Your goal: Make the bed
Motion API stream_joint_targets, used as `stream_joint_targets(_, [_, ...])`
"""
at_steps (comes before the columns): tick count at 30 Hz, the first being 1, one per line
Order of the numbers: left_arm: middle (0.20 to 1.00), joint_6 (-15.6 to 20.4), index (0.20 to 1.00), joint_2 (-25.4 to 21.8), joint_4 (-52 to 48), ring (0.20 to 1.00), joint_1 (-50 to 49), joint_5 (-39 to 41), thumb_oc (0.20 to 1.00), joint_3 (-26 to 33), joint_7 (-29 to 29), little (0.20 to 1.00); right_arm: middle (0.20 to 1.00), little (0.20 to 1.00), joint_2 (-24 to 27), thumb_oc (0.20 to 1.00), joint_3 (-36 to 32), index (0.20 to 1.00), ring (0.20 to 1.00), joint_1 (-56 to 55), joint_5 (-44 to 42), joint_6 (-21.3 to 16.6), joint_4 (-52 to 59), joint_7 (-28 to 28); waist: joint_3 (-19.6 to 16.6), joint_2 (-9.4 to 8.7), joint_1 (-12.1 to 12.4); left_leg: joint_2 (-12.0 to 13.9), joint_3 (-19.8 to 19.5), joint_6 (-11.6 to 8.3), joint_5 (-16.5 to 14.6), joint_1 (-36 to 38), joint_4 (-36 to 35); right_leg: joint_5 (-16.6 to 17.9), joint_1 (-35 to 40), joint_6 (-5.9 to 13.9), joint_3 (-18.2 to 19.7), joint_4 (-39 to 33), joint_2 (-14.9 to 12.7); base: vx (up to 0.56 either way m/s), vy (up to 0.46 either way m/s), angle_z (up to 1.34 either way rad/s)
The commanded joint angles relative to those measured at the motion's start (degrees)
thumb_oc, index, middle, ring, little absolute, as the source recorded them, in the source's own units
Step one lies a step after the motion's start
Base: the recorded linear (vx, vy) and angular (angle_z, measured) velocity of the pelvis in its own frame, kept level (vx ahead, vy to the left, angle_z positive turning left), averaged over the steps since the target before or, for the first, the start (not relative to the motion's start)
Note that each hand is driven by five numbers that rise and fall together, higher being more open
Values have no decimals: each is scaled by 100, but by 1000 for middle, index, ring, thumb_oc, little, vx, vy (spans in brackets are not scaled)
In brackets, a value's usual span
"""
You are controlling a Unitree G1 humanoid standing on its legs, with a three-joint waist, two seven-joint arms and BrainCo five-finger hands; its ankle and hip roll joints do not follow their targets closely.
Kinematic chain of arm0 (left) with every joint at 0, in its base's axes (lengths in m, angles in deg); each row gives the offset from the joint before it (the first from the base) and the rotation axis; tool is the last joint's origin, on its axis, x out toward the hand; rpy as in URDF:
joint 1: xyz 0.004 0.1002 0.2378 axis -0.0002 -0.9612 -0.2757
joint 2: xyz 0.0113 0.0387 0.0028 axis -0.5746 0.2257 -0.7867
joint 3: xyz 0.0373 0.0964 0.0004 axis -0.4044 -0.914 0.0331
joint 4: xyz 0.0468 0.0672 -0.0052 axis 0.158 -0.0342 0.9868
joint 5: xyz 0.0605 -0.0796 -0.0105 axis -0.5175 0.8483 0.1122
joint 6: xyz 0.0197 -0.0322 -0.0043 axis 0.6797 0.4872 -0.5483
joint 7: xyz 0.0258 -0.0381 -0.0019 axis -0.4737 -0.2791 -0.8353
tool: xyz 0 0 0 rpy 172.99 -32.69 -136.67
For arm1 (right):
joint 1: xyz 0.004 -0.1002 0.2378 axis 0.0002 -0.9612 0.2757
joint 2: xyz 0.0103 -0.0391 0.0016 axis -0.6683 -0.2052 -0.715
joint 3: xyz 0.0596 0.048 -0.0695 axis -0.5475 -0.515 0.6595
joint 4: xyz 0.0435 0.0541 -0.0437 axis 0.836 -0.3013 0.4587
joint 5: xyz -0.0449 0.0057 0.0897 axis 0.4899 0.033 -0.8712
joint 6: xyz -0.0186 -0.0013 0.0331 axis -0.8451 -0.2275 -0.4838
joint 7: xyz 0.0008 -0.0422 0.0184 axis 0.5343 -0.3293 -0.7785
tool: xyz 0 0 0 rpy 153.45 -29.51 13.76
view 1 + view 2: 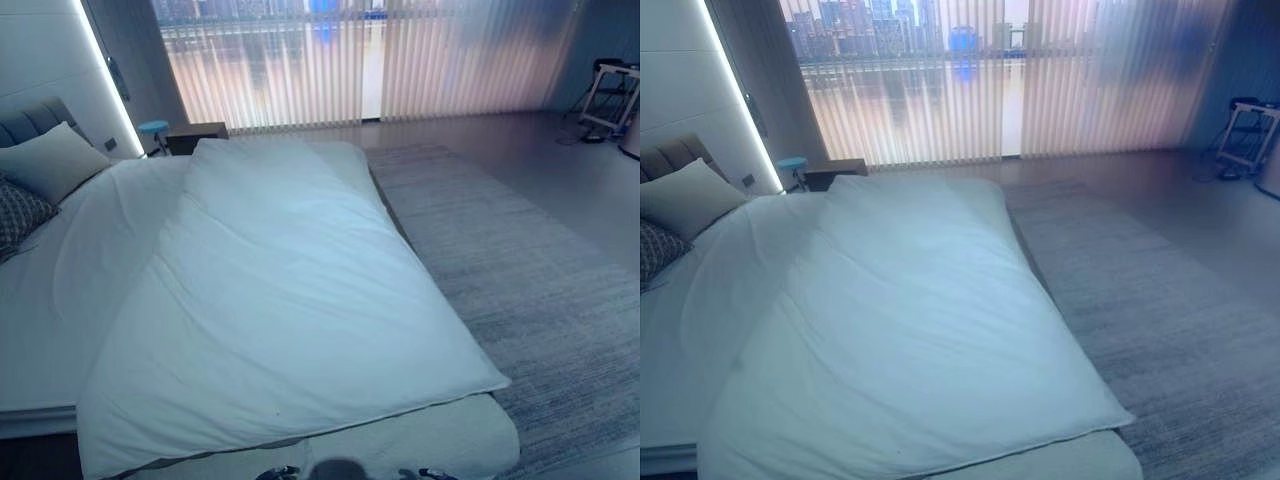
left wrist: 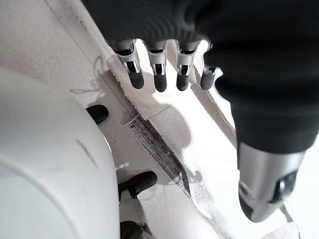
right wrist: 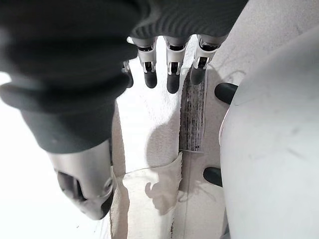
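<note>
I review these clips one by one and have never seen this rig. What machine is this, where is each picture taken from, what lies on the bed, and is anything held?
A two-legged humanoid robot stands at the foot of a bed. Two pictures come from its head cameras, looking down. A white duvet lies askew over the mattress, with a pale pillow and a patterned cushion at the head. A grey rug lies alongside. The other two pictures come from wrist cameras: the left hand and the right hand hang open, holding nothing.
</note>
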Motion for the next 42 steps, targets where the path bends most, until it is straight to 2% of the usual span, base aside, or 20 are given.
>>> stream_joint_targets(1, [1000, 100, 1000, 197, 517, 1000, 280, 370, 1000, 240, 63, 1000, 1000, 1000, -180, 1000, 52, 1000, 1000, 178, -156, -205, -315, -45, 24, -389, -55, -228, 241, 174, -43, -182, 3, -410, 193, 323, 29, 39, -70, 0, 0, 0])
stream_joint_targets(3, [1000, 112, 1000, 179, 508, 1000, 300, 584, 1000, 367, 160, 1000, 1000, 1000, -170, 1000, 60, 1000, 1000, 181, -197, -219, -273, -44, 66, -409, -47, -232, 248, 178, -38, -214, 3, -398, 160, 331, 22, 39, -69, -29, 10, 1])
stream_joint_targets(4, [1000, 121, 1000, 169, 442, 1000, 369, 1143, 1000, 585, 248, 1000, 1000, 1000, -162, 1000, 82, 1000, 1000, 221, -359, -260, -134, -49, 206, -449, -37, -228, 245, 182, -1, -303, 3, -359, 74, 324, 29, 39, -66, -87, 12, 0])
stream_joint_targets(6, [1000, 188, 1000, 173, 305, 1000, 493, 1750, 1000, 779, 397, 1000, 1000, 1000, -134, 1000, 125, 1000, 1000, 284, -606, -315, 114, -56, 437, -490, -36, -224, 247, 187, 66, -405, 3, -296, -43, 315, 21, 39, -55, -113, 4, -1])
stream_joint_targets(7, [1000, 188, 1000, 173, 305, 1000, 494, 1751, 1000, 780, 397, 1000, 1000, 1000, -134, 1000, 125, 1000, 1000, 285, -606, -315, 115, -57, 438, -490, -37, -224, 246, 187, 67, -404, 3, -296, -42, 315, 20, 39, -55, -196, -6, -3])
stream_joint_targets(8, [1000, 233, 1000, 206, 151, 1000, 698, 2350, 1000, 846, 462, 1000, 1000, 1000, -87, 1000, 199, 1000, 1000, 387, -867, -355, 387, -63, 763, -530, -58, -212, 248, 181, 174, -577, 3, -239, -263, 289, 25, 153, -38, -145, -3, -2])
stream_joint_targets(10, [1000, 231, 1000, 221, 100, 1000, 803, 2667, 1000, 905, 462, 1000, 1000, 1000, -81, 1000, 237, 1000, 1000, 420, -977, -375, 512, -49, 885, -540, -64, -210, 258, 171, 223, -655, 3, -249, -377, 284, 9, 248, -38, -146, 2, 6])
stream_joint_targets(14, [1000, 358, 1000, 313, -239, 1000, 1342, 3941, 1000, 1194, 512, 1000, 1000, 1000, 48, 1000, 386, 1000, 1000, 741, -1300, -425, 985, -112, 1527, -568, -144, -205, 290, 171, 338, -1244, 253, -278, -1137, 279, -15, 826, -68, -226, 11, 2])
stream_joint_targets(16, [1000, 358, 1000, 313, -236, 1000, 1351, 3943, 1000, 1197, 511, 1000, 1000, 1000, 49, 1000, 387, 1000, 1000, 748, -1301, -423, 985, -112, 1516, -569, -148, -206, 289, 172, 331, -1276, 274, -286, -1168, 278, -14, 847, -73, -102, 3, -1])
stream_joint_targets(20, [1000, 542, 1000, 445, -692, 1000, 1981, 5215, 1000, 1544, 579, 1000, 1000, 1000, 83, 1000, 459, 1000, 1000, 1111, -1763, -480, 1624, -226, 1968, -646, -251, -246, 259, 143, 250, -2443, 1246, -347, -2204, 266, 53, 1593, -157, -273, -6, 5])
stream_joint_targets(24, [1000, 602, 1000, 464, -824, 1000, 2187, 5515, 1000, 1665, 588, 1000, 1000, 1000, 109, 1000, 440, 1000, 1000, 1190, -2005, -512, 1878, -233, 1965, -643, -306, -231, 252, 130, 186, -3008, 1633, -416, -2693, 262, 21, 1904, -214, -109, -6, 11])
stream_joint_targets(26, [1000, 703, 1000, 522, -1057, 1000, 2407, 5915, 1000, 1782, 617, 1000, 1000, 1000, 124, 1000, 393, 1000, 1000, 1210, -2363, -573, 2266, -237, 2014, -670, -344, -192, 250, 100, 72, -3540, 2094, -490, -3182, 254, -3, 2328, -280, -113, 0, 2])
stream_joint_targets(29, [1000, 815, 1000, 579, -1218, 1000, 2565, 6239, 1000, 1965, 703, 1000, 1000, 1000, 146, 1000, 354, 1000, 1000, 1256, -2450, -616, 2533, -342, 1954, -678, -384, -140, 259, 104, -82, -4031, 2521, -590, -3676, 262, 2, 2721, -336, -78, 37, 9])
stream_joint_targets(33, [1000, 1060, 1000, 591, -1353, 1000, 2703, 6666, 1000, 2237, 950, 1000, 1000, 1000, 191, 1000, 372, 1000, 1000, 1163, -2552, -688, 2854, -390, 1976, -721, -383, -138, 223, 130, -229, -4260, 2786, -706, -3898, 258, 16, 2972, -352, 1, 32, -8])
stream_joint_targets(37, [1000, 1235, 1000, 568, -1328, 1000, 2909, 7031, 1000, 2582, 1262, 1000, 1000, 1000, 244, 1000, 404, 1000, 1000, 1223, -2518, -705, 2987, -473, 2111, -772, -375, -156, 263, 170, -263, -4309, 2806, -711, -3992, 301, 32, 3065, -379, 13, 63, -4])
stream_joint_targets(42, [1000, 1349, 1000, 552, -1439, 1000, 3094, 7386, 1000, 2862, 1355, 1000, 1000, 1000, 327, 1000, 424, 1000, 1000, 1228, -2478, -736, 3259, -532, 2260, -834, -396, -209, 210, 201, -216, -4372, 2773, -699, -3966, 278, 7, 2939, -364, 21, 4, -1])
